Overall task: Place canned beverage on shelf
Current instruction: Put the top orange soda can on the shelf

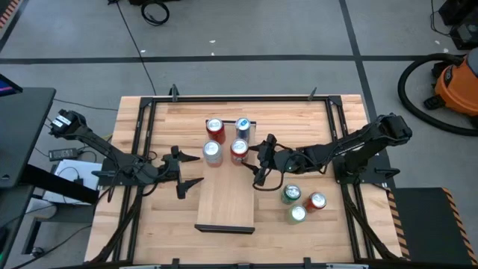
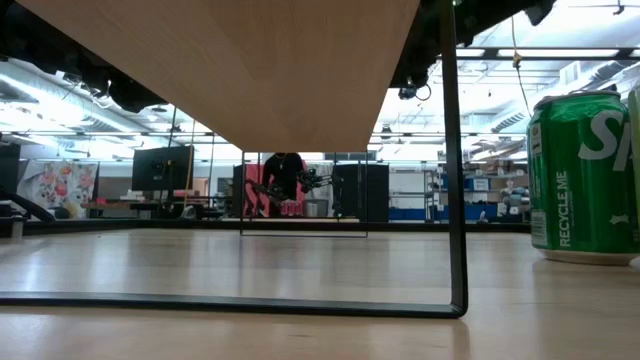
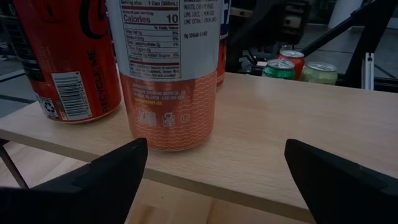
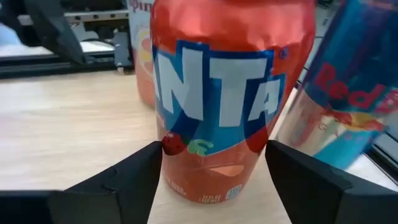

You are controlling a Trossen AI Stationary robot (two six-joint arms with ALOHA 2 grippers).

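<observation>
Can on Shelf: Handling and Grip Notes

Can [image 4: 233, 102], orange soda with white lettering on a blue band, stands upright on the shelf [image 1: 226, 202] directly in front of the right gripper [image 1: 261, 161]. Its fingers [image 4: 118, 186] are partly open, just in front of the can's lower body; they hold nothing.

Handling, as a judgement:
- Thin aluminium wall: light if empty, moderately heavy if full. It will dent under hard squeeze.
- Smooth printed surface: likely slippery. Grip at mid-height across the round body, not at the tapered rim.
- Tall and narrow: prone to tipping if nudged off-centre.

Just beside it stands a slim blue and silver can [image 4: 348, 106], and behind it a pale orange can [image 3: 171, 74], so clearance is tight.

The left gripper [image 1: 187, 173] waits at the shelf's other long edge, fingers [image 3: 99, 180] wide apart and empty, facing the pale orange can and a red can [image 3: 68, 56].

The shelf is a long light-wood board, matte and fine-grained, raised on a thin dark wire frame [image 2: 455, 180]. The four cans cluster at its far end; the near part is bare.

Off the shelf, three more cans [image 1: 302, 203] stand on the plank table [image 1: 149, 232] near the right arm, green and red, the nearest a glossy green can [image 2: 580, 175].
</observation>
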